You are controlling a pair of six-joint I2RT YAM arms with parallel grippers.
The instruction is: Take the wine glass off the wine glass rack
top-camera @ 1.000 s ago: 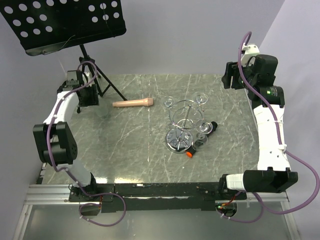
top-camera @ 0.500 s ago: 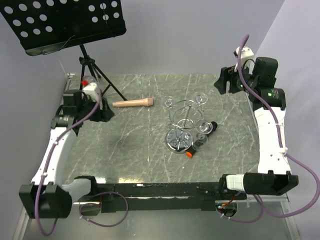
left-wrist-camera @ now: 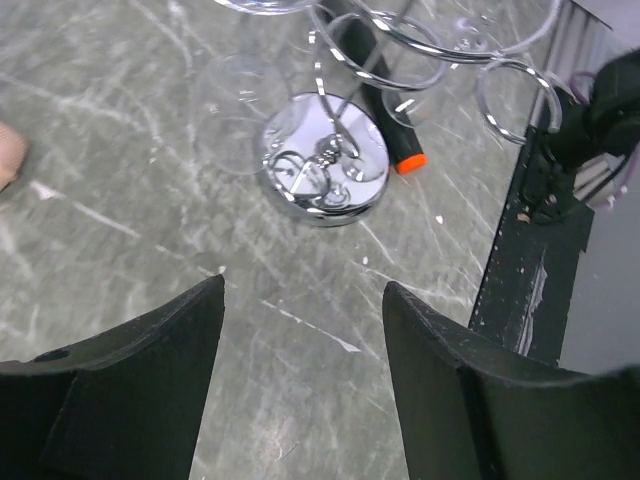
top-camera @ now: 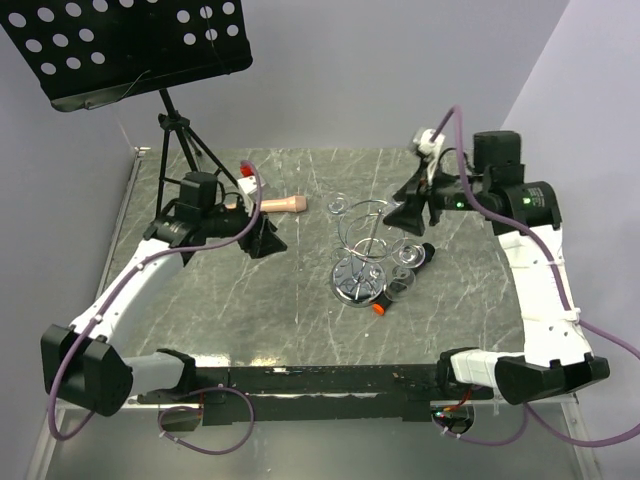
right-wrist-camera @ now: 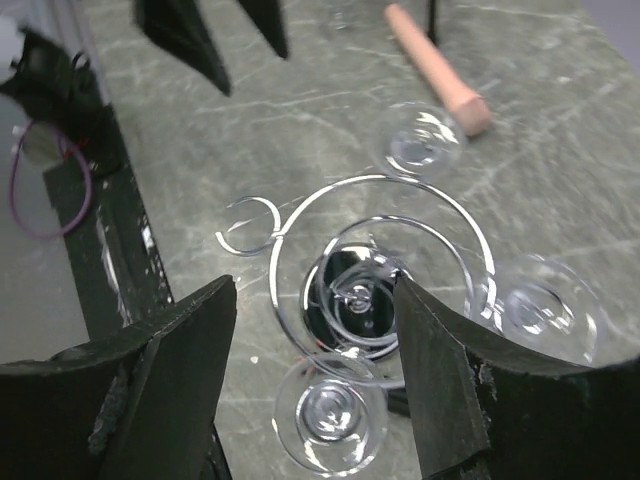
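top external view, read from left to right: a black perforated music stand point(top-camera: 130, 40) is seen in the upper left corner, its tripod legs planted at the far edge of the grey, veined, stone-look table point(top-camera: 250, 320). left of centre, the left gripper point(top-camera: 262, 240) is held over the table with its matte black fingers spread and nothing between them. the same empty gap is shown in the left wrist view, aimed toward the rack's base. just above it in the frame a smooth pink rod point(top-camera: 285, 205) is laid flat. at centre the wine glass rack point(top-camera: 372, 238) is stood upright: a mirror-bright round disc, a thin post and looping chrome wire arms. three clear glasses appear to be hung from the arms by the foot, bowls down. the wine glass point(top-camera: 402, 196) at the upper right of the ring is closest to the right gripper point(top-camera: 408, 212), which is held just beside it, fingers parted and empty. an orange-capped black marker point(left-wrist-camera: 390, 125) is laid against the base.

the risks are judged as follows. the glass is thin, slick and hard to see, so a grip could be closed on wire instead, or could slip off the stem. the rack looks light and top-heavy. if a glass were dragged sideways rather than slid out along its arm, the stand could be tipped and the other glasses shaken loose.
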